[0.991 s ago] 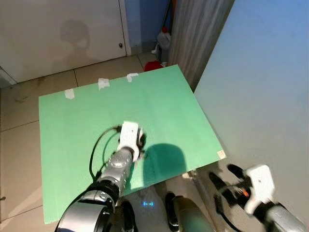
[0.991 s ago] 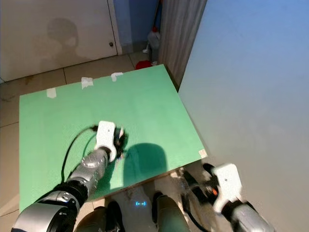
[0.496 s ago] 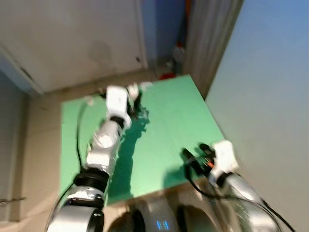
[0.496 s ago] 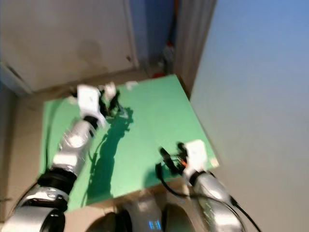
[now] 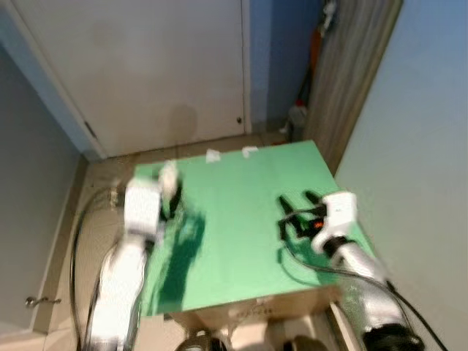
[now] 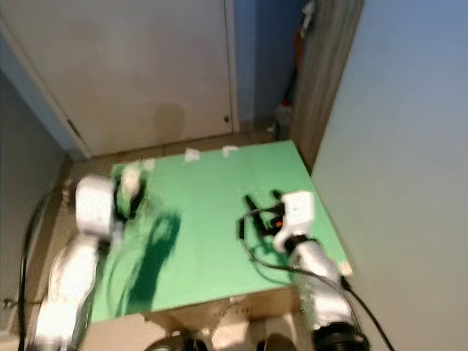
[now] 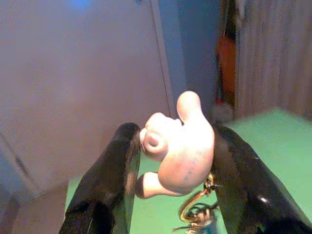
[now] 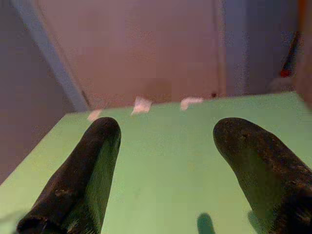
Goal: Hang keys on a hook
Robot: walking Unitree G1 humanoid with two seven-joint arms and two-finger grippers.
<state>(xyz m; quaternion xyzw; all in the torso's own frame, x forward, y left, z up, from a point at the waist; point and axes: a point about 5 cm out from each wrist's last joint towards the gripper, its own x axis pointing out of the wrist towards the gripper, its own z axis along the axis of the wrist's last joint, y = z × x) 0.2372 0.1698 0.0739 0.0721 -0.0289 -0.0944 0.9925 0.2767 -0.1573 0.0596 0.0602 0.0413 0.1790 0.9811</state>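
One step looked done: the left gripper (image 7: 170, 161) clamped the keys (image 7: 178, 146) by their pale charm, lifted above the green board (image 5: 241, 212). The right gripper (image 8: 165, 161) gaped empty. Hanging remained; no hook was visible.

Board (image 5: 241, 219) on cardboard box, door (image 5: 146, 73) seemingly behind.

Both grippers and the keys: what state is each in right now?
Left gripper: shut on the keychain, raised over the green board's left edge.
Keychain: pinched by its pink charm, metal clasp dangling below.
Right gripper: open, holding nothing, above the board.
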